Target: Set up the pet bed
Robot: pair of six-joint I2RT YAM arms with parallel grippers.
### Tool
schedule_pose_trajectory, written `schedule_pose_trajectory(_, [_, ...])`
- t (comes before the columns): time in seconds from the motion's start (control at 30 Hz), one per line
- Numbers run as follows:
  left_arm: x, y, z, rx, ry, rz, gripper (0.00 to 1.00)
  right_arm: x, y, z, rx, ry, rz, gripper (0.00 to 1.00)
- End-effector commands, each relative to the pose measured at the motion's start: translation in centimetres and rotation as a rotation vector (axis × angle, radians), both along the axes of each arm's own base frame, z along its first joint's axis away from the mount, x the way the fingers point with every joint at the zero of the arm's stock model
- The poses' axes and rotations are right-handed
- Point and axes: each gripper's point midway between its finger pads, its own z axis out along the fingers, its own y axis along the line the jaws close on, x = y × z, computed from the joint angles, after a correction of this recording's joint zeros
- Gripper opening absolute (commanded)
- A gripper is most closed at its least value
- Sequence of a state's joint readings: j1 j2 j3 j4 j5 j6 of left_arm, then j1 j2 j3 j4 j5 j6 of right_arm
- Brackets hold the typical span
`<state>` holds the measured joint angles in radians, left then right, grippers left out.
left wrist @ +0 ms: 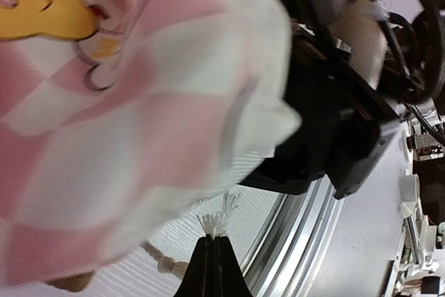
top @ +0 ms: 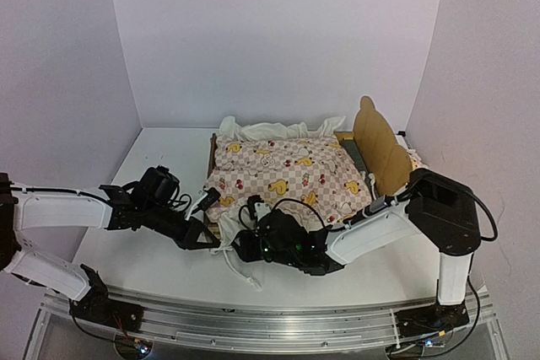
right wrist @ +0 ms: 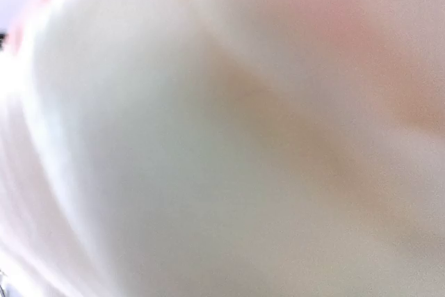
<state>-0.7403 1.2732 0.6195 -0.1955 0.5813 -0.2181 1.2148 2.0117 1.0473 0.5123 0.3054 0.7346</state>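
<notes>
The left gripper (left wrist: 213,243) was clenched, its jaws pressed flat together, at the bed's near left corner. A tuft of white threads (left wrist: 221,217) from the frayed end of a cord sat right at its tips. Whether it was pinched there, I could not tell.

Just to its right, the right gripper (top: 253,206) lay against the quilt's near edge. Cloth filled its own camera in a pale blur, so I cannot say if it was released or grasping.

The checked duck quilt (top: 287,174) covered nearly all of the pet bed (top: 384,162), which stood toward the far edge of the desk (top: 152,153), right of its middle. The bed's headboard (top: 369,120) rose at the end nearest the desk's right edge.

The wooden frame looked stiff and light, so it would likely slide if pushed. A side rail or the headboard's edge would be the firm places to hold it. The quilt was soft and limp. It would bunch and slip, so a pinch at a corner or the ruffle seemed best.
</notes>
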Motion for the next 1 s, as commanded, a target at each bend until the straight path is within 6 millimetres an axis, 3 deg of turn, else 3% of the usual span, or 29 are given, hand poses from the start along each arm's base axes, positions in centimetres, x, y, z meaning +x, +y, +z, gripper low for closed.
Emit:
schedule_pose_trajectory(0.0, [1.7, -1.8, 3.6, -0.134, -0.264, -0.106, 0.0, 6.4, -1.4, 4.6, 0.083, -0.054, -0.127, 0.28])
schedule_pose_trajectory(0.1, [4.4, -1.2, 3.8, -0.142, -0.337, -0.061, 0.0, 7.9, -0.9, 3.3, 0.037, -0.048, -0.105, 0.27])
schedule_pose_trajectory(0.3, [9.4, 1.1, 3.7, -0.099, -0.463, -0.044, 0.0, 11.2, -1.3, 3.0, -0.052, -0.081, -0.109, 0.25])
schedule_pose_trajectory(0.37, [9.9, 1.8, 2.8, -0.056, -0.411, -0.008, 0.0, 11.0, -1.0, 3.0, -0.059, -0.067, -0.089, 0.23])
schedule_pose_trajectory(0.47, [9.6, 3.9, 1.3, -0.036, -0.093, 0.184, 0.0, 9.1, -0.4, 2.1, -0.045, -0.007, -0.066, 0.22])
schedule_pose_trajectory(0.6, [6.1, 4.6, 0.7, -0.085, 0.238, 0.282, 0.0, 5.9, 1.5, 2.1, -0.072, -0.05, -0.019, 0.23])
schedule_pose_trajectory(0.73, [6.9, 6.4, -1.0, -0.012, 0.211, 0.37, 0.0, 4.4, 3.5, 1.1, -0.073, -0.042, 0.021, 0.3])
schedule_pose_trajectory(0.83, [9.0, 5.9, -0.3, -0.076, 0.086, 0.379, 0.0, 4.6, 4.0, -1.1, -0.115, -0.042, 0.032, 0.38])
schedule_pose_trajectory(0.97, [11.4, 5.4, 0.8, -0.129, -0.067, 0.381, 0.0, 5.1, 2.8, -4.1, -0.248, -0.067, -0.011, 0.5])
